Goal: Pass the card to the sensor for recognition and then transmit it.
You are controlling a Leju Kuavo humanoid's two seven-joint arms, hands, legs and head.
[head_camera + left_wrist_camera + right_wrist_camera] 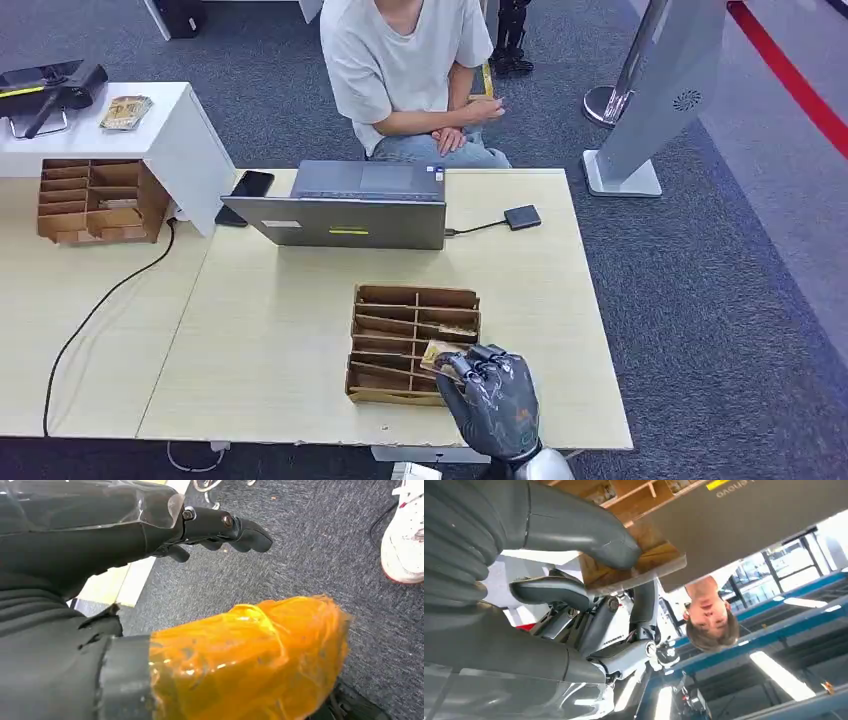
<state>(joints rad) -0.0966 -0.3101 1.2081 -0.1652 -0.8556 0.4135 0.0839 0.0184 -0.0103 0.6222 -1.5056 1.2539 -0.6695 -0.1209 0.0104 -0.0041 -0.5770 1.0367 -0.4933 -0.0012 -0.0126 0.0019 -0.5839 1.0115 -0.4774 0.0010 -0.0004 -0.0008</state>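
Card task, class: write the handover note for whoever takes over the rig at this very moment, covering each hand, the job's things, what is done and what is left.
Right hand: holds the card just over the wooden organizer on the table.
Left hand: hangs beside the table, fingers apart, holding nothing.
Likely sensor: small black device cabled to the laptop, in front of the seated person.
Done: card gripped.
Left: present the card at the sensor, then pass it on.

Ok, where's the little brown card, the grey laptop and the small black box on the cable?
Little brown card (441, 355): head view, on its bare corner above the right hand's fingers.
Grey laptop (345, 222): head view, middle of the lid's back.
Small black box (522, 217): head view, centre of its top.
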